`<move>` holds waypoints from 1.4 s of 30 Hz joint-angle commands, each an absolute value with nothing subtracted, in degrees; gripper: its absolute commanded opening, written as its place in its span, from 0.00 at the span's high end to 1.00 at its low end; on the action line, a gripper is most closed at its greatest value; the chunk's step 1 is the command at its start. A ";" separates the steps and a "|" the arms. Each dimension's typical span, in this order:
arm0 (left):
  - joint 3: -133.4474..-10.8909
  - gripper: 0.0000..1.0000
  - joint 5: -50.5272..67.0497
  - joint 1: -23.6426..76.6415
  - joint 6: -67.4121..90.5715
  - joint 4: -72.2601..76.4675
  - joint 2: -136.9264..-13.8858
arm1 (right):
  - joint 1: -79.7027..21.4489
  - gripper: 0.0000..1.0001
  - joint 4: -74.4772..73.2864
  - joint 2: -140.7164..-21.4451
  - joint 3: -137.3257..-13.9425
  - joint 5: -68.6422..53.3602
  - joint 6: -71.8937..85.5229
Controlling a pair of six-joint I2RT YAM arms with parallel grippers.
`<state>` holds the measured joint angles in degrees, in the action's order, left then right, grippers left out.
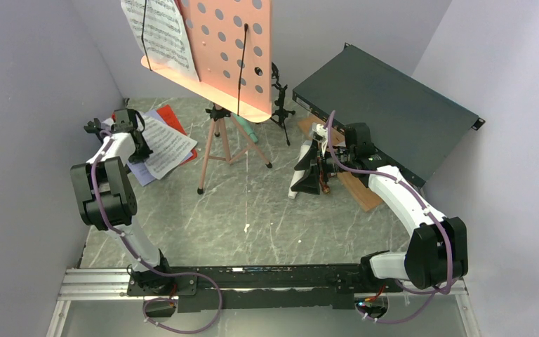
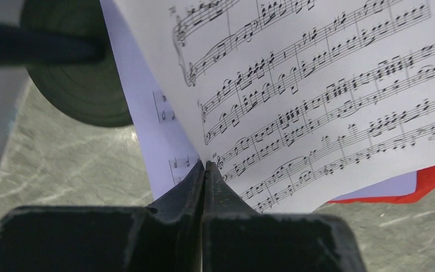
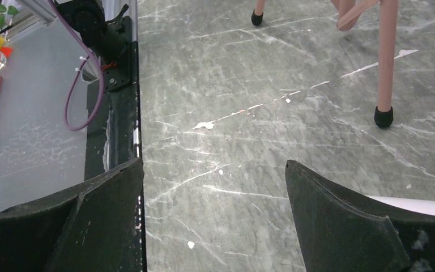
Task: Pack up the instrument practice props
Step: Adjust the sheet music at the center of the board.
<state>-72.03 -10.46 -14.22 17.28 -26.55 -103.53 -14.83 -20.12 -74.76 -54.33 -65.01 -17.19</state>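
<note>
The pink perforated music tripod (image 1: 242,53) stands at the back centre, with one sheet-music page (image 1: 161,35) on its shelf. A white page (image 1: 167,144), a red page (image 1: 175,118) and a lavender page (image 1: 139,172) lie fanned out at the left. My left gripper (image 1: 133,135) is shut on the near edge of the white page (image 2: 317,85), above the lavender page (image 2: 158,136) and the red page (image 2: 425,190). A green microphone (image 1: 250,131) lies behind the tripod legs, next to a black mount (image 1: 279,98). My right gripper (image 1: 307,172) hangs open over the white roll.
The large dark green box (image 1: 386,116) lies at the back right, with the brown board (image 1: 359,189) against its near side. A dark round base (image 2: 85,90) sits left of the pages. Tripod feet (image 3: 383,116) stand ahead of the right gripper. Grey walls close in on both sides.
</note>
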 commanded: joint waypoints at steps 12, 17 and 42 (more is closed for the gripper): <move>-82.10 0.65 -11.00 -15.11 14.21 -31.77 -102.76 | -15.00 0.02 -20.26 -74.01 -56.59 -65.16 -19.50; -77.52 0.59 -8.96 -15.13 15.12 -31.46 -93.99 | -14.98 0.02 -20.48 -74.14 -56.69 -65.14 -19.69; -61.42 0.01 34.56 -17.84 30.32 -28.08 -48.64 | -14.99 0.01 -25.61 -75.95 -58.01 -62.14 -26.79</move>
